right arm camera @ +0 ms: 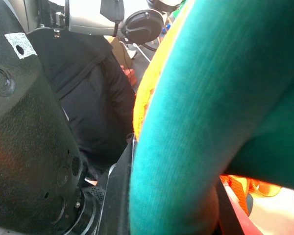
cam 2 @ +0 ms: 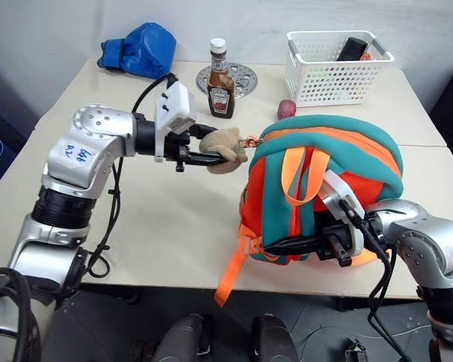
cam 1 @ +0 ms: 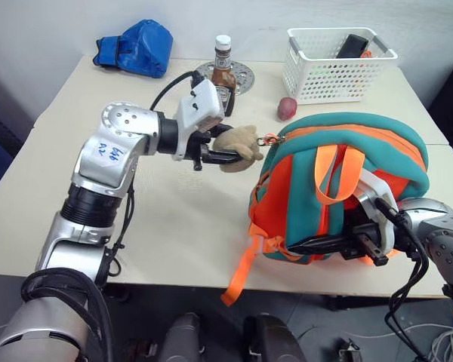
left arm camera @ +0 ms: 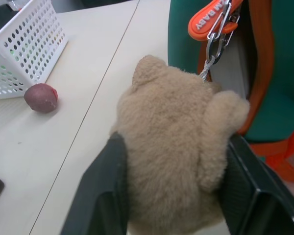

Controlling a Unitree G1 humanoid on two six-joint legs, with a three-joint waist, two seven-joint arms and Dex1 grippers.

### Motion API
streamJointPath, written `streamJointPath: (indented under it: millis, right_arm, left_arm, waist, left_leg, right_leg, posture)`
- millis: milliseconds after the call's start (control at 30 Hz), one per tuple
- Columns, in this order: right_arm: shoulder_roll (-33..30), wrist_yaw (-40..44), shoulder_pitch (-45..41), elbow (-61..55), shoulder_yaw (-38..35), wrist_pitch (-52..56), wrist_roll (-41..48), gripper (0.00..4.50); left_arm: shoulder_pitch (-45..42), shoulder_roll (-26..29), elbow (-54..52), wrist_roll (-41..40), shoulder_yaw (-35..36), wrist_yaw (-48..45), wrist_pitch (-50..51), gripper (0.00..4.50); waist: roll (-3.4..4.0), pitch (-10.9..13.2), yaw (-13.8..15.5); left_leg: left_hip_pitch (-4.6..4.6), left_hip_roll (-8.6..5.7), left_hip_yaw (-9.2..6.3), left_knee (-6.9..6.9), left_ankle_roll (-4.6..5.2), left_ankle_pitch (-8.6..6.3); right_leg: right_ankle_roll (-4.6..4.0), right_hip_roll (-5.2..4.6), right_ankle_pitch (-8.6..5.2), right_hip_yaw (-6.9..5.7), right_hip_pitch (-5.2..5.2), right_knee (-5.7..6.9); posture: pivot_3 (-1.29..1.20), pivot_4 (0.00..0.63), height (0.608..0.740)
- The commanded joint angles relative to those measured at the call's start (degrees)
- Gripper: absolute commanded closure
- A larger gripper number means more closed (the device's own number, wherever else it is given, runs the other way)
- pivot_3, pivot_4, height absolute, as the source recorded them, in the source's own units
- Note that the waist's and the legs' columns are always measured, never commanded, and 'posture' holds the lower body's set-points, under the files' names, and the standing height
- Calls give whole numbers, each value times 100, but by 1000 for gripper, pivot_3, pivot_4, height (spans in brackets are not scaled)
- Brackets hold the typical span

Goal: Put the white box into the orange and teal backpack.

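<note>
The scene is evenly and brightly lit, apparently from overhead, with a soft, diffuse quality. The pale table (cam 1: pixel 174 219) reflects light without harsh glare, and shadows under the orange and teal backpack (cam 1: pixel 340 181) are faint and soft-edged. Small highlights glint on the silver arm shells. Both head views are sharp across the tabletop, with slight dimming toward the lower corners. In the left wrist view the plush charm (left arm camera: pixel 171 161) is crisp, while the near fingers (left arm camera: pixel 100 196) blur softly. The right wrist view is darker, with the teal fabric close up and out of focus.
</note>
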Motion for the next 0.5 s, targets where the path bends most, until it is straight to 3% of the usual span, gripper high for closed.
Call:
streamJointPath:
  millis: [33,333,500]
  right_arm:
    - [41,-75,125,-170,-157,-14,141,4500]
    - [40,-240,237,-167,-272,-33,257,4500]
    - [283,-532,168,-110,-368,-154,243,4500]
  left_arm:
    - [-177,499,46,42,122,-486,-217,3296]
    - [-460,1439,634,145,248,-1242,-674,3452]
    - [-239,1296,413,-66,266,-1269,-612,3452]
  waist:
    - [0,0,-9]
    - [0,0,-4]
    - [0,0,3]
  left_leg:
    - [0,0,0,0,0,0]
    - [-1,0,1,-4,2,-1]
    - [-2,0,0,-2,10,-6]
  right_leg:
    - [0,0,0,0,0,0]
    - [-1,-1,0,1,-3,-2]
    - [0,-1,0,0,-2,-2]
  posture:
    - [0,150,740]
    - [0,150,740]
    - [0,150,740]
